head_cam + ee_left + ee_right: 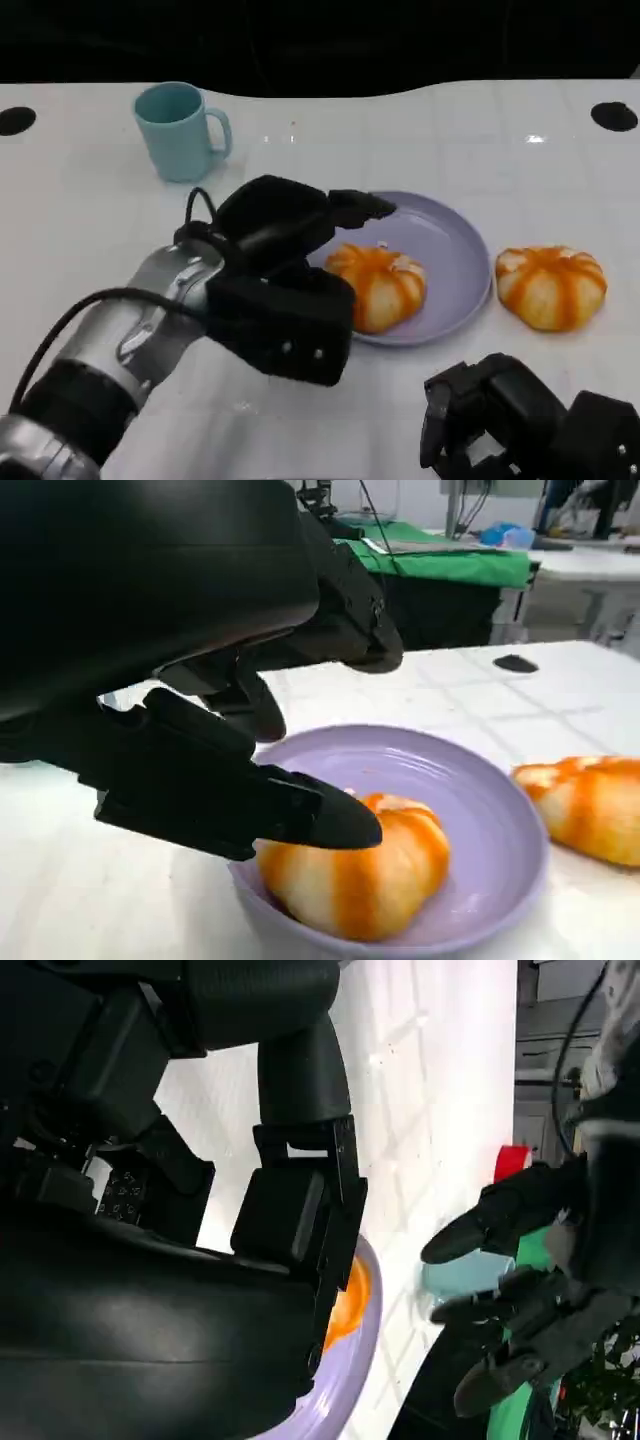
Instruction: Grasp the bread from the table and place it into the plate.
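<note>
In the round lilac plate (455, 250) on the white counter (90, 230) lies an orange-striped bread bun (380, 285), apparently just placed. The left hand (285, 290) hovers beside it, fingers spread, holding nothing. A second striped bun (551, 286) waits right of the plate; the right hand (500, 410) is curled, empty.

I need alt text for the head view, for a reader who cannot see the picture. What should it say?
A striped orange bun lies in a purple plate on a white table, with the robot's left hand open beside it. A second bun sits on the table right of the plate, a blue mug stands at the far left, and the right hand waits at the near edge.
</note>
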You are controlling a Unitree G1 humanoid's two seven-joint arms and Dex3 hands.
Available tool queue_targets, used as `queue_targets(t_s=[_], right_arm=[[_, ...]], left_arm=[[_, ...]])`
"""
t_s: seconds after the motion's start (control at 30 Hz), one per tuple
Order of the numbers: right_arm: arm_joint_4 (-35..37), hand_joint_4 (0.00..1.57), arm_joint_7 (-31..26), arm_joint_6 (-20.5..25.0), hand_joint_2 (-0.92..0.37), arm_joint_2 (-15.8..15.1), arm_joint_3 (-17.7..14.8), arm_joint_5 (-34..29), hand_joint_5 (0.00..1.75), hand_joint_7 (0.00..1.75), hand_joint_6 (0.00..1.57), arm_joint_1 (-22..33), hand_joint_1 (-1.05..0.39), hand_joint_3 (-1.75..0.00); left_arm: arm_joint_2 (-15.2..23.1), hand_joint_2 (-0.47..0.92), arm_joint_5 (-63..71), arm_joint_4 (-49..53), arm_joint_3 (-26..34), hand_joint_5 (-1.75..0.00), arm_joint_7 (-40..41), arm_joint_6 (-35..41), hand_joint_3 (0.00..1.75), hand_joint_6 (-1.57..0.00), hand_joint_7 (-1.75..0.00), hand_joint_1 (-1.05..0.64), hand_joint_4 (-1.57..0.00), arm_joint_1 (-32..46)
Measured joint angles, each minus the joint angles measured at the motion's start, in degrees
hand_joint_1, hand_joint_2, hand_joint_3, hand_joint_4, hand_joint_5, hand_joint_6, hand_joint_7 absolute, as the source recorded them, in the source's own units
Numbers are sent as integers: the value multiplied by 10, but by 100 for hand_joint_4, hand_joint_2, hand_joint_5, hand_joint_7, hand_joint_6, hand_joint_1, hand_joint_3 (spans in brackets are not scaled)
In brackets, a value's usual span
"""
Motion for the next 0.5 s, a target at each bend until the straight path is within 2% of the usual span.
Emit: queue_targets(t_s=[0.07, 0.1, 0.2, 0.27, 0.37, 0.5], right_arm=[[0, 156, 0, -1, -11, 0, 0, 0, 131, 107, 157, 0, -105, -140], [0, 156, 0, -1, -11, 0, 0, 0, 131, 107, 157, 0, -105, -140], [0, 156, 0, -1, -11, -1, 0, 0, 131, 106, 157, 0, -105, -140], [0, 155, 0, 2, -11, -1, 0, 0, 131, 106, 157, 0, -105, -140], [-1, 155, 0, 4, -12, -2, -1, -1, 131, 106, 157, 0, -105, -139], [2, 155, 1, -1, -12, -3, -2, 0, 131, 106, 157, 0, -105, -139]], left_arm=[[0, 92, -32, -7, 18, -107, 1, -30, 23, -76, -40, -51, -72, 22], [0, 92, -46, -9, 27, -125, 3, -43, 23, -71, -64, -52, -68, 32], [0, 92, -102, -12, 53, -164, 1, -81, 25, -49, -134, -55, -61, 62], [0, 92, -145, -12, 70, -172, -14, -105, 27, -42, -158, -56, -59, 82], [0, 92, -203, -22, 89, -174, -47, -121, 28, -37, -173, -56, -59, 108], [-1, 92, -289, -33, 110, -175, -109, -137, 25, -41, -175, -53, -67, 144]])
